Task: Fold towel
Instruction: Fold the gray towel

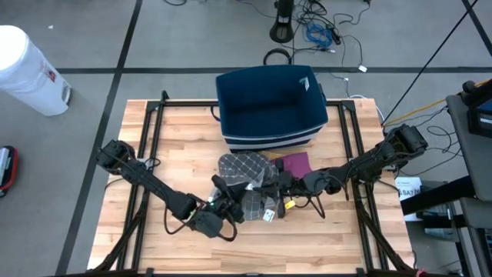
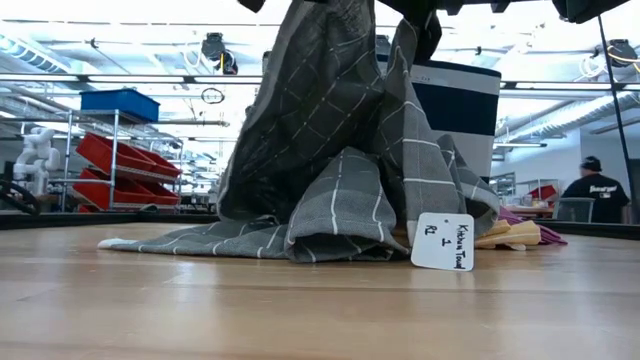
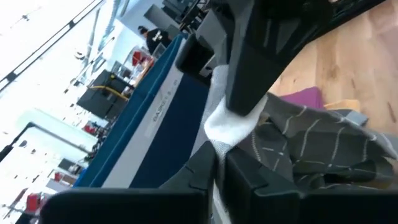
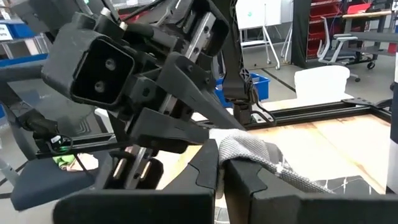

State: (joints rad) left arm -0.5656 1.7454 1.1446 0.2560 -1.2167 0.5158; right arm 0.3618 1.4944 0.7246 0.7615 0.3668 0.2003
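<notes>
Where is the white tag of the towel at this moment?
In the low view, the tag hangs at the right edge of the grey towel, its bottom near the table, just left of the yellow and purple cloths.

Grey tiled floor (image 1: 92, 46) surrounds the wooden worktop (image 1: 184, 131), with tangled cables (image 1: 319, 31) and a white bin (image 1: 27, 69) (upper corner). Beyond the jaws, red shelf bins (image 2: 125, 160), ceiling strip lights (image 2: 120, 80) and a person (image 2: 592, 190) at a desk.
</notes>
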